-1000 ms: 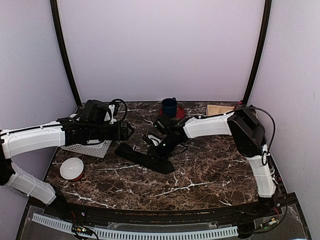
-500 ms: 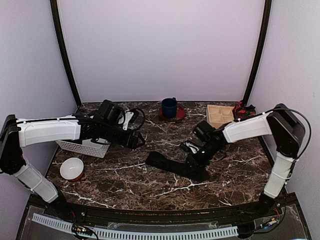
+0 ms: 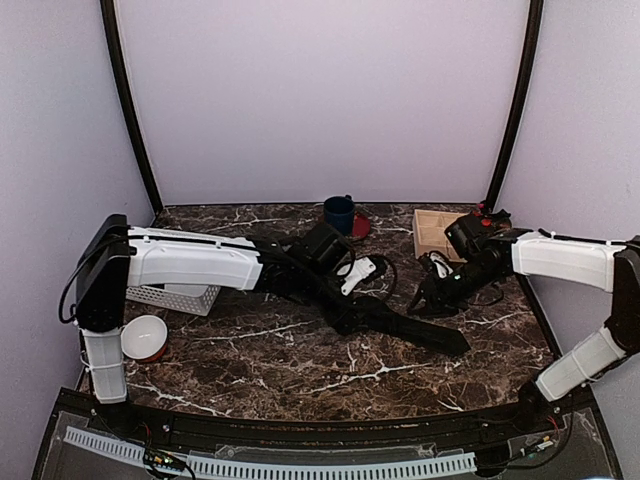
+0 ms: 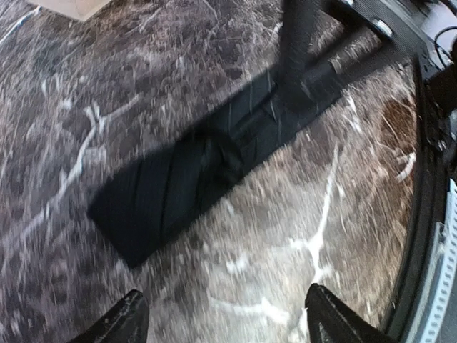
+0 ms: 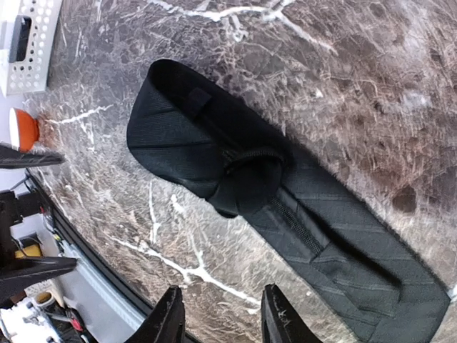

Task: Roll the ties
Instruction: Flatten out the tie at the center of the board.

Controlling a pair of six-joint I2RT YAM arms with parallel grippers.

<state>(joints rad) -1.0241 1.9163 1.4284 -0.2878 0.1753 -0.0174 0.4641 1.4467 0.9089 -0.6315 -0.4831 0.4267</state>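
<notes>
Moved rightward since a second ago, the tie [image 3: 418, 331] lies flat on the marble table [image 3: 270, 350], folded midway. The left gripper [image 4: 228, 323], on its far-stretched arm, hovers open above it. The right gripper [image 5: 221, 318], drawn back, is open and empty.

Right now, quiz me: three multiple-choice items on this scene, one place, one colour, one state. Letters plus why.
1. Where is the tie?
A) held up in the air
B) lying on the table
C) hanging over the front edge

2. What colour is the mug?
A) blue
B) yellow
C) white

3. How is the left gripper?
A) shut on the tie
B) shut, empty
C) open, empty

Answers:
1 B, the tie lies stretched along the marble top.
2 A, the mug at the back is dark blue.
3 C, its fingers stand wide apart with only table between them.
</notes>
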